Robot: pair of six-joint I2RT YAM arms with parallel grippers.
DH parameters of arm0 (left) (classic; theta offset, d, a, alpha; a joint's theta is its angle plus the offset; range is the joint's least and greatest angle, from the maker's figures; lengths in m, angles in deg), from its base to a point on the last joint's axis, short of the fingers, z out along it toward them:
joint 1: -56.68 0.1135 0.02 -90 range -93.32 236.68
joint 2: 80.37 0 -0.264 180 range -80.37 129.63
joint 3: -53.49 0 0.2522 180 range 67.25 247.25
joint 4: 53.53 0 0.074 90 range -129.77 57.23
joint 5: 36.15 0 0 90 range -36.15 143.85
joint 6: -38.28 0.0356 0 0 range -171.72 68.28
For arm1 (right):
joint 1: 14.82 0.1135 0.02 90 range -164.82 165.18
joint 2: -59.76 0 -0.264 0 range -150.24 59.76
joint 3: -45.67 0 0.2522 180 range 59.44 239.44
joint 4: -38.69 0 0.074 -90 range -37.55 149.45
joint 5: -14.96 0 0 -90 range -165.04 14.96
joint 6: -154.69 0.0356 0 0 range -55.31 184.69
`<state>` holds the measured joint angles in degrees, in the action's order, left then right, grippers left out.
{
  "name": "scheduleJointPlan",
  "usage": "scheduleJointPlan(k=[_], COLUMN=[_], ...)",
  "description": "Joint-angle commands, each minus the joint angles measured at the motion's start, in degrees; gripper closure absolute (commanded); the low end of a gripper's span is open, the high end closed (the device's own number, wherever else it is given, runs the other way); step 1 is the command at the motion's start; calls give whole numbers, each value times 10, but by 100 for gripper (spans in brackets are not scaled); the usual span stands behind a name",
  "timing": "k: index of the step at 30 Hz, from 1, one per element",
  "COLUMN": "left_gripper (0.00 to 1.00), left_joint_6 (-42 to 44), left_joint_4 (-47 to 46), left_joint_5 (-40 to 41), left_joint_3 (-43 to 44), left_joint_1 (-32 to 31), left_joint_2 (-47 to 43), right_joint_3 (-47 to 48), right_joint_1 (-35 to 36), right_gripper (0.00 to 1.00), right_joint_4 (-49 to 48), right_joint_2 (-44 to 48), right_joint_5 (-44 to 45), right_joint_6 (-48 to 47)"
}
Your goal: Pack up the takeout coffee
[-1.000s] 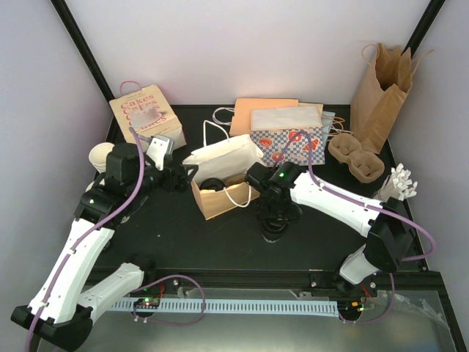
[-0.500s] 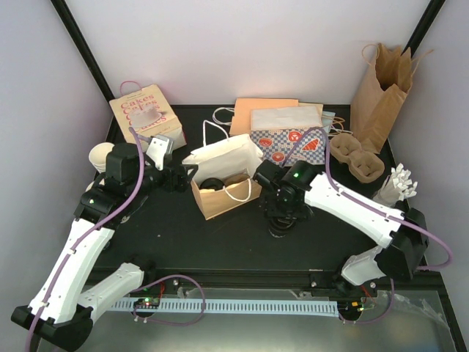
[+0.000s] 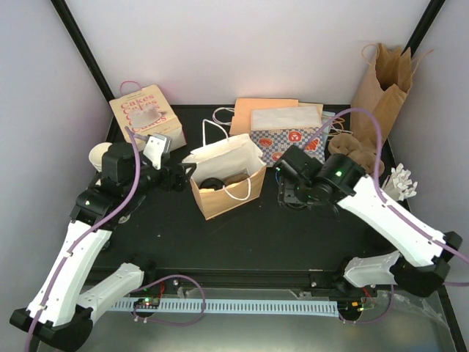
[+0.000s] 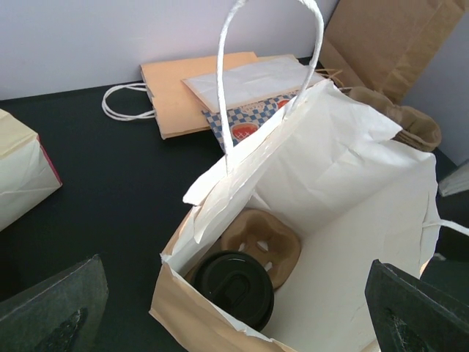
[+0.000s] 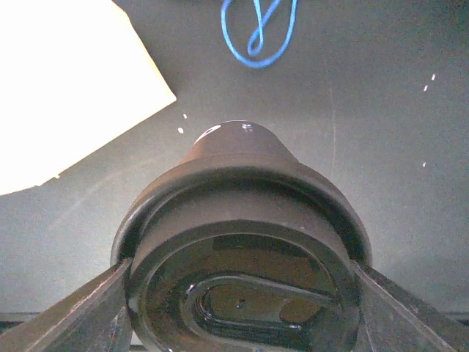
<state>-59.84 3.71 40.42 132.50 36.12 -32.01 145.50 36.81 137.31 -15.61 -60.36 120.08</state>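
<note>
Half-open right claw (image 5: 242,312) snug around the takeout coffee (image 5: 242,220); left claw (image 4: 234,312) wide open, empty.

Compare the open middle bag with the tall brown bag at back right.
The middle bag is shorter than the corner bag. The middle bag is white inside; the corner bag is plain brown. The middle bag shows a black-lidded cup inside; the corner bag's contents are hidden. Both are paper bags standing upright.

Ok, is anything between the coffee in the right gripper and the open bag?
Nothing visible on the table between the takeout coffee and the bag; the bag stands open, with another lidded cup in its carrier.
</note>
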Motion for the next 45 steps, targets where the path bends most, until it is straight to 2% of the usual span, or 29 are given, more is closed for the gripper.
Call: scheduleJointPlan(k=[1, 17, 25, 29, 32, 34, 40, 45], left_gripper=[1, 1, 1, 1, 1, 1, 1, 1], left_joint_6=[4, 0, 0, 1, 3, 3, 6, 10], left_joint_4=[9, 33, 43, 45, 45, 45, 47, 40], left_joint_5=[1, 11, 13, 12, 11, 12, 6, 7], left_joint_3=[34, 72, 77, 77, 78, 78, 80, 76], left_joint_1=[6, 6, 6, 6, 6, 6, 6, 6], left_joint_2=[-2, 5, 5, 8, 10, 11, 17, 25], right_joint_3=[50, 168, 183, 180, 181, 190, 228, 288], right_joint_1=[-4, -4, -4, -4, -4, -4, -4, -4], right_gripper=[25, 25, 28, 28, 28, 28, 28, 28], right_joint_4=[18, -12, -103, -168, -201, -204, -182, -130], right_joint_2=[29, 81, 125, 131, 118, 101, 31, -49], right_joint_5=[61, 97, 34, -54, -133, -153, -163, -135], right_joint_6=[-36, -169, -233, -281, -313, -328, -355, -359])
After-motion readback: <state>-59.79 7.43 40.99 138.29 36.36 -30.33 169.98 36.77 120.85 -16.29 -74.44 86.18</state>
